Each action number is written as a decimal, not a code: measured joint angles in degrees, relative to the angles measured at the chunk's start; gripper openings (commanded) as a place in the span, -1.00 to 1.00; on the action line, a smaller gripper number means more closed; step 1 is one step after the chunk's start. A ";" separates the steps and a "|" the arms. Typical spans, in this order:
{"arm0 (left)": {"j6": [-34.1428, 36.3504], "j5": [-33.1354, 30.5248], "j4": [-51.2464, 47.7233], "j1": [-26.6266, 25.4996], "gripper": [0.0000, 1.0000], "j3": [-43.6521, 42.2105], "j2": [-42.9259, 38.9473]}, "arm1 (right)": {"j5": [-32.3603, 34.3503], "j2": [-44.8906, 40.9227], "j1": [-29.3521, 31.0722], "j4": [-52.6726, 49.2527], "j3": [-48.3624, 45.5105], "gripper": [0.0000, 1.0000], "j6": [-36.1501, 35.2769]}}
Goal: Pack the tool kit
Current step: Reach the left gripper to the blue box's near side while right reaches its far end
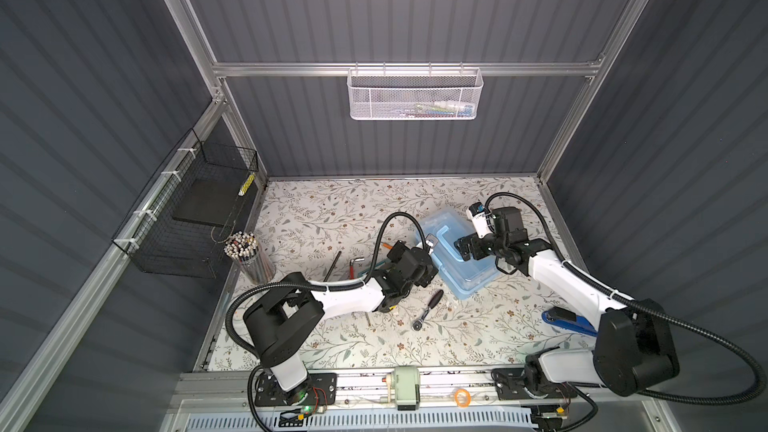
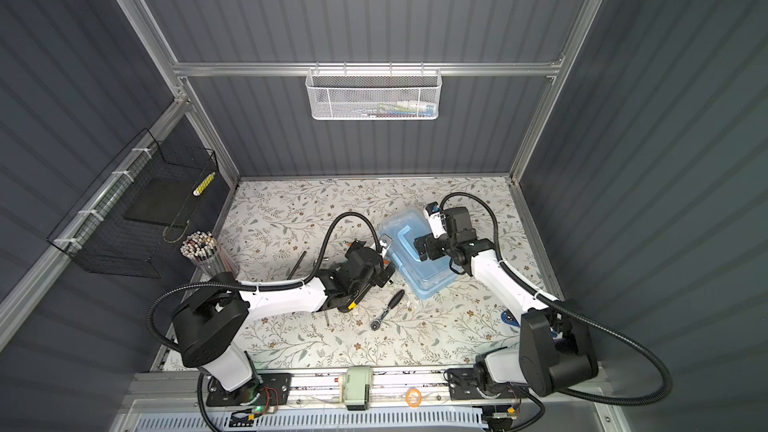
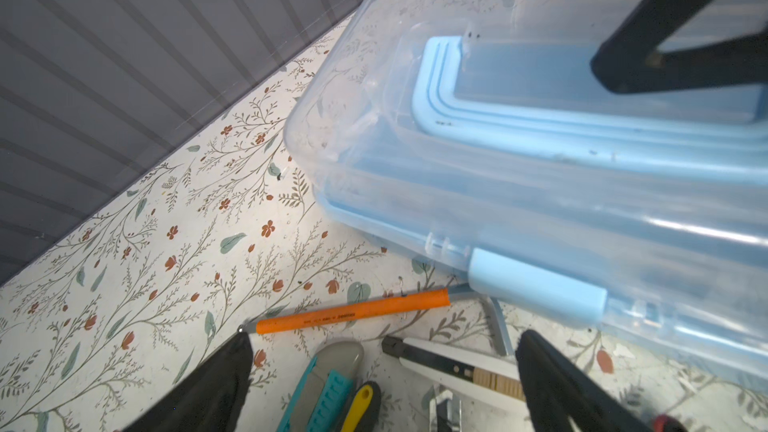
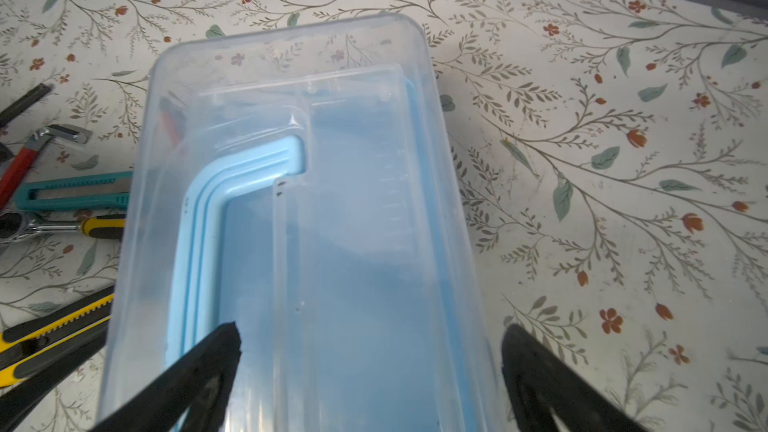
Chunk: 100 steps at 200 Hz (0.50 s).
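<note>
The tool kit box (image 1: 461, 268) (image 2: 424, 272) is light blue with a shut clear lid and its blue handle (image 4: 199, 218) lying flat. My right gripper (image 4: 374, 342) (image 1: 463, 249) hovers open over the lid, one finger near the handle and the other at the box's long edge. Beside the box's latch (image 3: 536, 288), my left gripper (image 3: 384, 351) (image 1: 424, 261) is open above loose tools: an orange-handled tool (image 3: 353, 315), a teal knife (image 3: 328, 388), a white knife (image 3: 449, 363). A ratchet (image 1: 428, 309) lies in front of the box. Yellow-black knives (image 4: 54, 326) lie beside it.
A red hex key (image 1: 355, 265) and a black rod (image 1: 332, 265) lie just beyond the left forearm. A cup of pencils (image 1: 249, 255) stands at the table's left edge by the black wire basket (image 1: 187, 222). A white mesh basket (image 1: 415, 93) hangs on the back wall. A blue tool (image 1: 565, 322) lies under the right arm.
</note>
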 measured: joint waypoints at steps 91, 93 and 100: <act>-0.28 -1.18 -5.73 0.00 1.00 9.51 6.38 | 3.78 0.70 -0.20 -0.76 0.42 0.58 3.52; -0.26 -1.18 -5.86 0.00 1.00 9.77 6.51 | 3.89 0.70 -0.20 -0.72 0.42 0.57 3.74; -0.28 -1.18 -6.21 0.00 0.99 10.51 6.91 | 4.39 0.66 -0.28 -0.68 0.42 0.57 4.20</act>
